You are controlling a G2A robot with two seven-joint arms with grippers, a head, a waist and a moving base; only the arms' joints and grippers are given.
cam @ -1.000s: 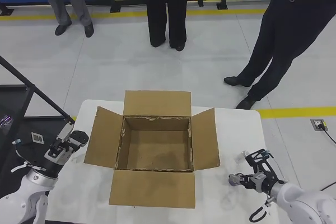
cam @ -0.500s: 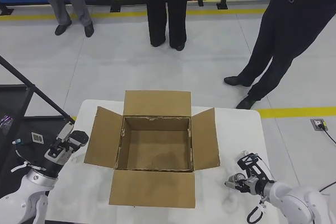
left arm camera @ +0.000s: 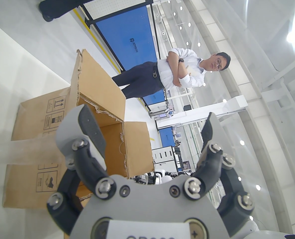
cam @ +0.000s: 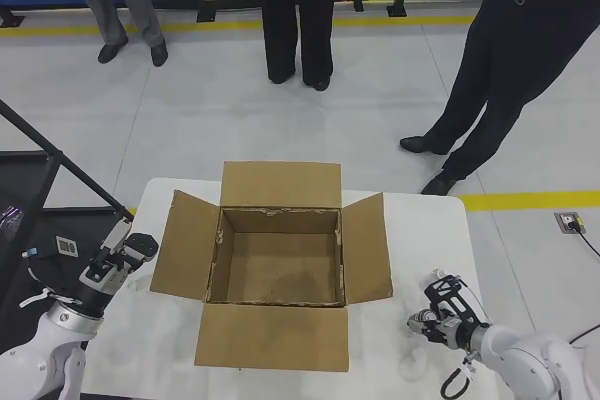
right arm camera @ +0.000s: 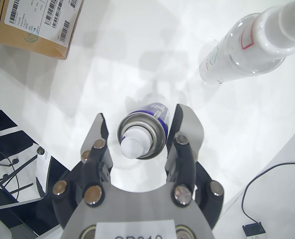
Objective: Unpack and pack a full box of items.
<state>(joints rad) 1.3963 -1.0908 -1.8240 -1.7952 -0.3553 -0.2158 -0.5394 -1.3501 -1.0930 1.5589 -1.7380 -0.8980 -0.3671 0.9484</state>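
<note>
Box (cam: 280,185): brown cardboard, sat mid-frame in the top view on the white worktop (cam: 420,230), all four flaps folded outward, its bare floor showing.

Spray can (right arm camera: 142,138): stood upright on the worktop, white nozzle up, blue band below a metal rim. It lay between the jaws of the right gripper (right arm camera: 140,113). The jaws were apart, not clamped. A clear gap showed between the can and one finger (right arm camera: 101,125). The other finger (right arm camera: 179,120) stood just beside the can's rim; whether it touched could not be judged.

Right gripper (cam: 420,322), top view: lower right of the frame, over the worktop, just off the box's right flap and near the worktop's front edge.

Clear bottle (right arm camera: 239,55) with a white cap: on the worktop beyond the can, apart from it and outside the jaws.

A corner of the box with a white barcode label (right arm camera: 37,8) lay near the can, not touching it.

Left gripper (cam: 140,245): left of the frame in the top view, just beside the box's left flap. In the left wrist view its jaws were wide apart (left arm camera: 146,114), facing the box's outer wall and raised flaps.
</note>
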